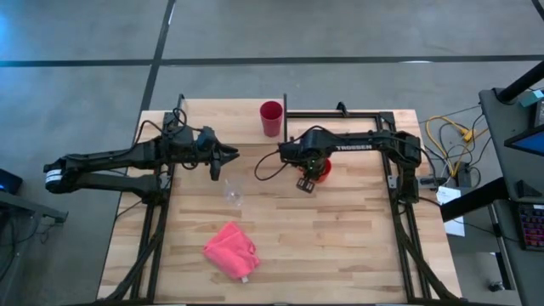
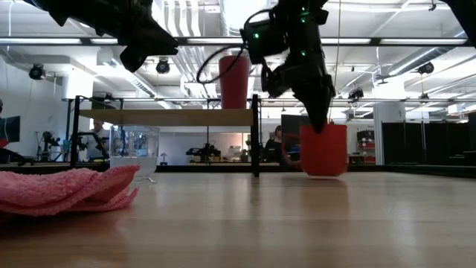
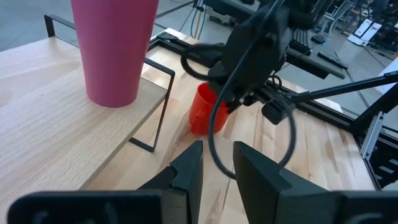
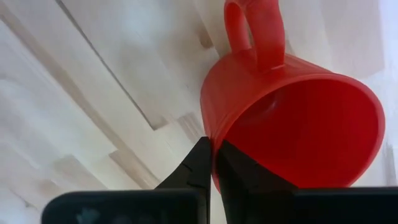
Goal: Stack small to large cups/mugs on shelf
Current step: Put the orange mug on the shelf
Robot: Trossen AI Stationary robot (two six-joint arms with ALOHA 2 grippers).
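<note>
The red-orange mug (image 1: 322,167) stands on the tabletop just right of the shelf (image 1: 221,115), and my right gripper (image 1: 310,174) is shut on it; the low view (image 2: 323,149) shows it too. The magenta tumbler (image 1: 270,118) stands upright on the shelf's right end. The small clear cup (image 1: 234,194) stands on the table in front of the shelf. My left gripper (image 1: 223,161) hovers open and empty above the shelf's near edge, pointing toward the mug (image 3: 205,112). My right gripper pinches the mug's rim wall (image 4: 214,134), one finger inside the mug and one outside, about a quarter turn round the rim from the handle (image 4: 255,31). The fingers (image 2: 321,123) come from above, pointing down. Whether the mug's base rests on the table or is just clear of it, I cannot tell.
A pink cloth (image 1: 231,249) lies crumpled on the table's near middle. The shelf's black metal upright (image 2: 256,134) stands between the tumbler and the mug. Cables and a frame rail (image 1: 365,115) run along the far right of the table.
</note>
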